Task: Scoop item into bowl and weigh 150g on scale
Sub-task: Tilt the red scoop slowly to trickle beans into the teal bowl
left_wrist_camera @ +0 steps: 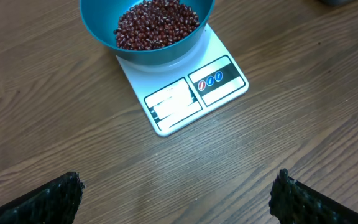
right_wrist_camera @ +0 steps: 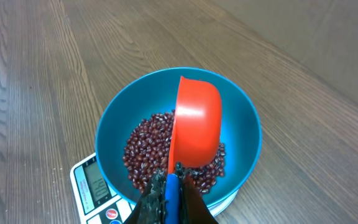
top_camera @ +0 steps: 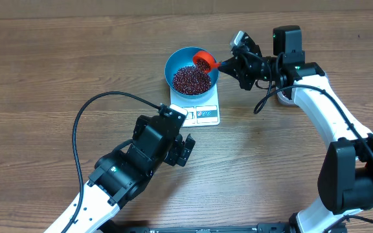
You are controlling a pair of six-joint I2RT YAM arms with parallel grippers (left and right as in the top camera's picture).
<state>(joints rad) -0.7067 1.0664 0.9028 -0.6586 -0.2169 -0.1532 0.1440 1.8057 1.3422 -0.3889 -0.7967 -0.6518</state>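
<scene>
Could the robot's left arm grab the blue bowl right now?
Probably yes: the open left fingers face the round bright blue bowl across the front of the scale; the red plastic scoop only hangs over its far side.

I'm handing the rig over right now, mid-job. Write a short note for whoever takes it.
Left gripper: open, empty, above the table in front of the scale.
Right gripper: shut on the handle of the red scoop, which is tipped over the bowl.
The bowl sits on the scale with a heap of beans inside.
Done: beans scooped into the bowl.
Left: read the display, which is too blurred here, then add or remove beans to reach the target weight.
</scene>
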